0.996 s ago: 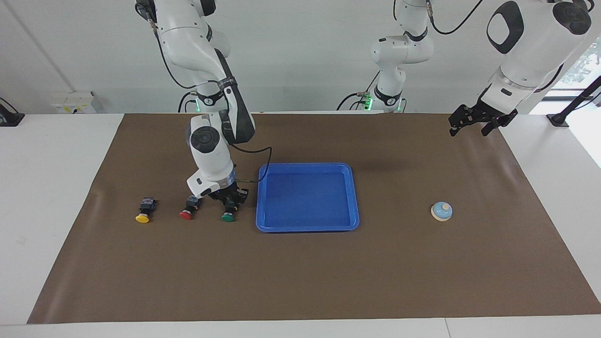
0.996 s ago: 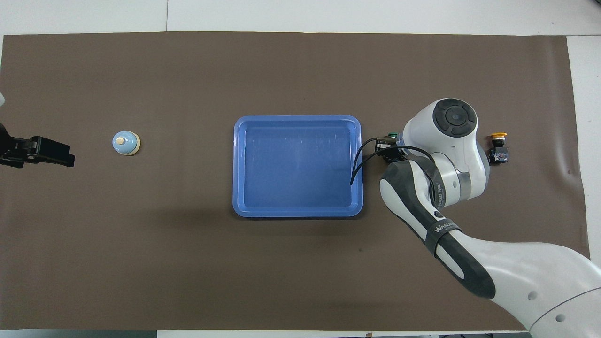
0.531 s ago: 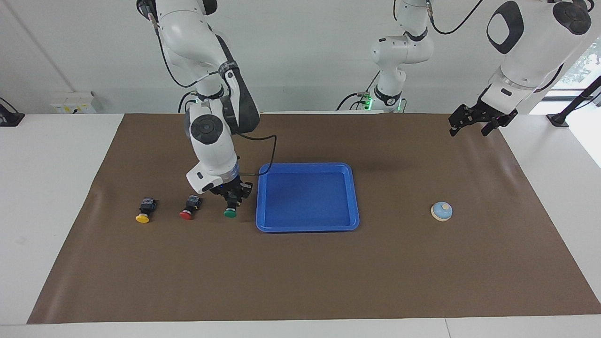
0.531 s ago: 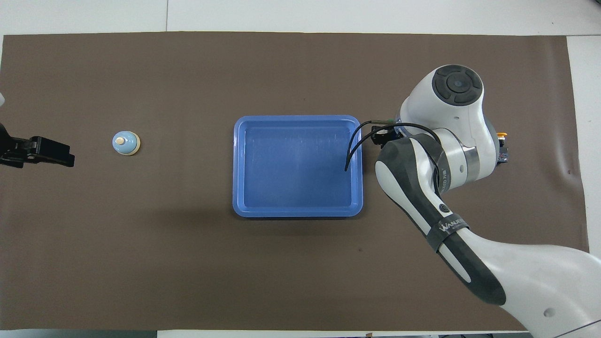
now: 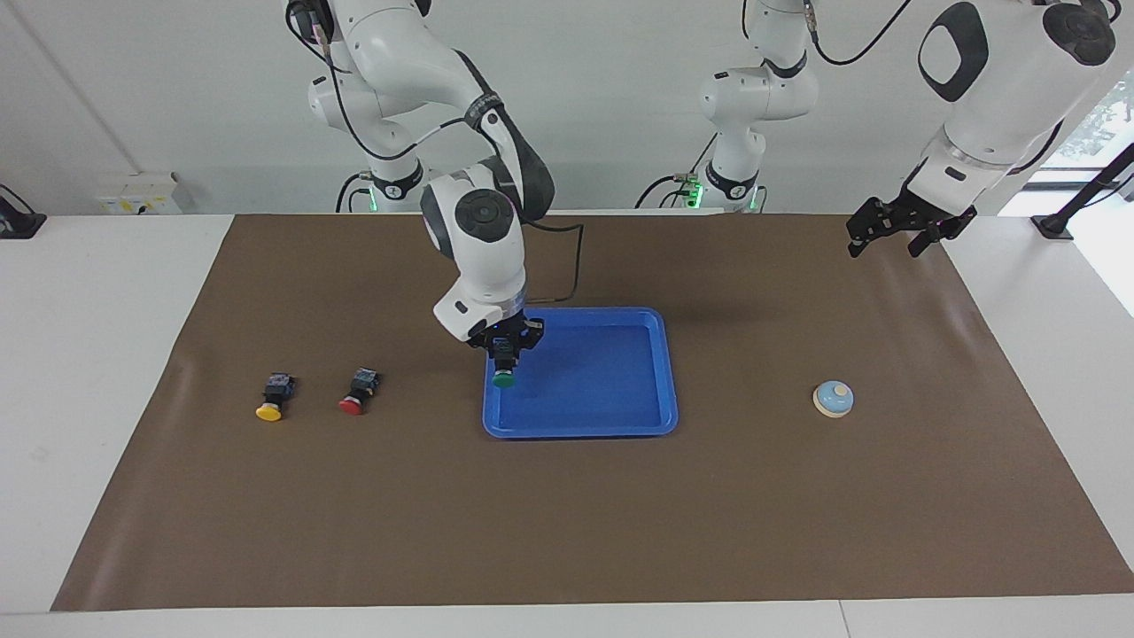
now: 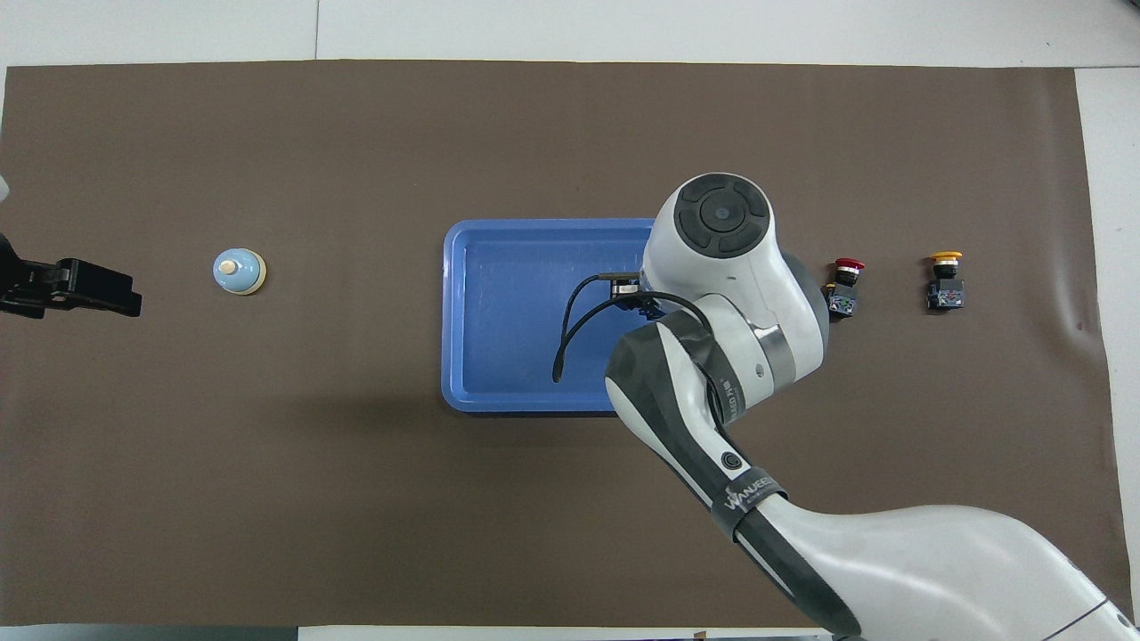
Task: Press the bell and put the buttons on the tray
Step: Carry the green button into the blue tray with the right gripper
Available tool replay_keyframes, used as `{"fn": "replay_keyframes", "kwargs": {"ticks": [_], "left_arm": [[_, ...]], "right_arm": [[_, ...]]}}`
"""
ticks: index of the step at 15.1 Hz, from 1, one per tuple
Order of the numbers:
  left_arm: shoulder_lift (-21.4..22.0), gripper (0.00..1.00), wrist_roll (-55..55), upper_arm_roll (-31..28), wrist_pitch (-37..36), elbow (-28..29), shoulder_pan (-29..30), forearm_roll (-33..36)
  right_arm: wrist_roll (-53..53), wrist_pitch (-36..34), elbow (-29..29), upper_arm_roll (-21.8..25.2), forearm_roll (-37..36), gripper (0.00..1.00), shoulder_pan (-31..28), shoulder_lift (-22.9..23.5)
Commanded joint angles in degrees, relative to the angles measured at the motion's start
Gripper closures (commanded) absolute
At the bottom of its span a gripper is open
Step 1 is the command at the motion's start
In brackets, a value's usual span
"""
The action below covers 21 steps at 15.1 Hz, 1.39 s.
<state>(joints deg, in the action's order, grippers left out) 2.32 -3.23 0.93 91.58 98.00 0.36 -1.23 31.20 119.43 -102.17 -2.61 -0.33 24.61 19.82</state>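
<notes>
The right gripper [image 5: 504,347] is up in the air over the tray [image 5: 651,323], over the part of it toward the right arm's end of the table. Its fingers are closed tight on the black body of the green button [image 5: 503,377]. The button is held level in the gripper with its green cap pointing away from the robots. From above, the big white arm hides the gripper and the green button.

The tray is bright blue and sits in the middle of the brown mat [image 5: 567,523].

The red button [image 5: 356,392] and the yellow button [image 5: 274,396] lie on the mat, side by side but apart. Both are toward the right arm's end of the table. The red one is between the tray and the yellow one. Each lies on its side with its round cap pointing away from the robots.

The bell [image 5: 834,398] sits on the mat toward the left arm's end of the table, well apart from the tray. It is light blue with a cream knob on top.

The left arm waits. The left gripper [image 5: 891,232] hangs in the air over the edge of the mat at its own end, with its fingers wide open and nothing in them
</notes>
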Motion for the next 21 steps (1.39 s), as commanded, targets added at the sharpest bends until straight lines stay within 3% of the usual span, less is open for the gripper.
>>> {"fn": "replay_keyframes", "kwargs": {"ticks": [1, 4, 10, 11, 13, 14, 21], "left_arm": [[1.02, 0.0, 0.24, -0.14, 0.35, 1.06, 0.08, 0.0], [1.02, 0.0, 0.16, -0.14, 0.35, 1.06, 0.08, -0.09], [1.02, 0.0, 0.16, -0.14, 0.35, 1.06, 0.08, 0.0], [1.02, 0.0, 0.24, -0.14, 0.35, 1.06, 0.08, 0.0], [1.02, 0.0, 0.24, -0.14, 0.35, 1.06, 0.08, 0.0], [1.02, 0.0, 0.24, -0.14, 0.35, 1.06, 0.08, 0.0], [1.02, 0.0, 0.24, -0.14, 0.35, 1.06, 0.08, -0.09]], "right_arm": [[1.67, 4.56, -3.82, -0.29, 0.51, 1.0, 0.53, -0.39], [1.67, 8.53, -6.99, -0.29, 0.51, 1.0, 0.62, -0.39], [2.55, 8.45, -8.58, -0.29, 0.6, 1.0, 1.14, -0.39], [3.07, 8.36, -8.49, -0.29, 0.51, 0.94, 1.23, -0.39], [5.88, 8.18, -8.4, -0.29, 0.51, 0.19, 1.67, -0.39], [7.02, 7.83, -8.14, -0.29, 0.51, 0.0, 2.37, -0.57], [6.59, -2.0, -3.48, 0.14, 0.51, 0.0, -1.22, -4.25]]}}
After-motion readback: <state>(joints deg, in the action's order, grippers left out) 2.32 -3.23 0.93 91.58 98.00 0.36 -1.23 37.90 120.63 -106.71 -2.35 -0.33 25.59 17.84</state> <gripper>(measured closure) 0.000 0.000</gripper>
